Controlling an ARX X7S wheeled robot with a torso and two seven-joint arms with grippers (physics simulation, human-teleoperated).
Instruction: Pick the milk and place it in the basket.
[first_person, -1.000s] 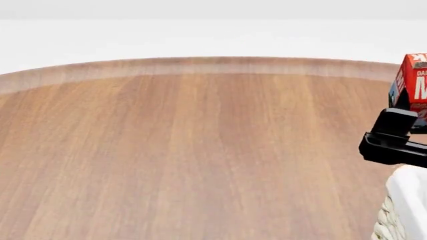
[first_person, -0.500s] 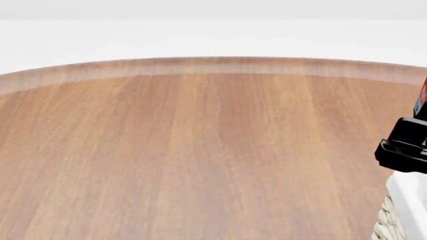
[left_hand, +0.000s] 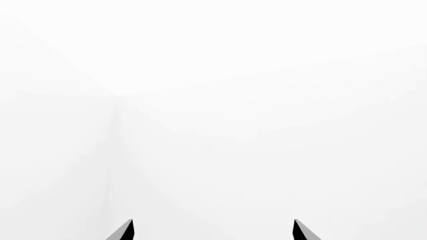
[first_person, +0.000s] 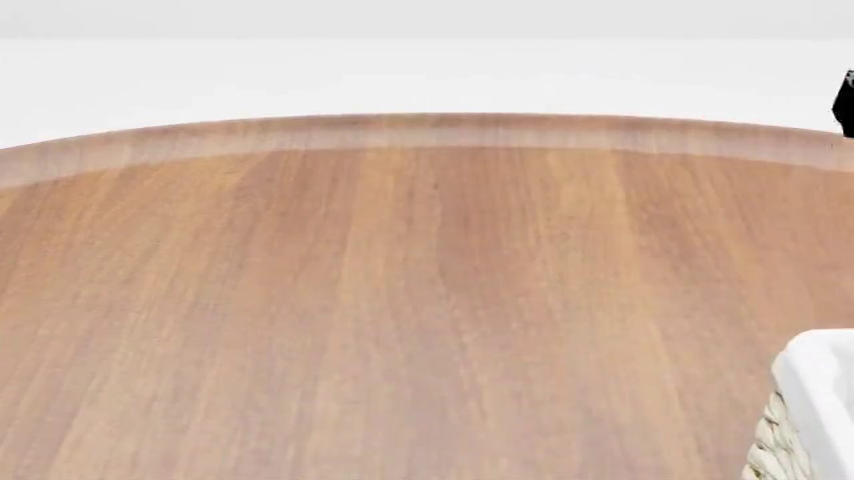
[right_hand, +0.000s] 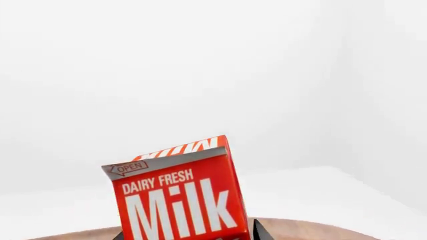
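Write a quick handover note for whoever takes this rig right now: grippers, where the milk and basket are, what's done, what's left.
Right gripper: jaws shut on the milk, lifted clear of the table, upright with a slight tilt; almost out of the head view at its right edge.
Left gripper: open, empty, facing blank white background.
Basket: only its corner shows, at the head view's lower right.
Done: milk picked.
Left: carry it over the basket, lower it in, release.

Bare simulated room, blank white walls (left_hand: 267, 75), round wooden table (first_person: 400, 300), no furnishings
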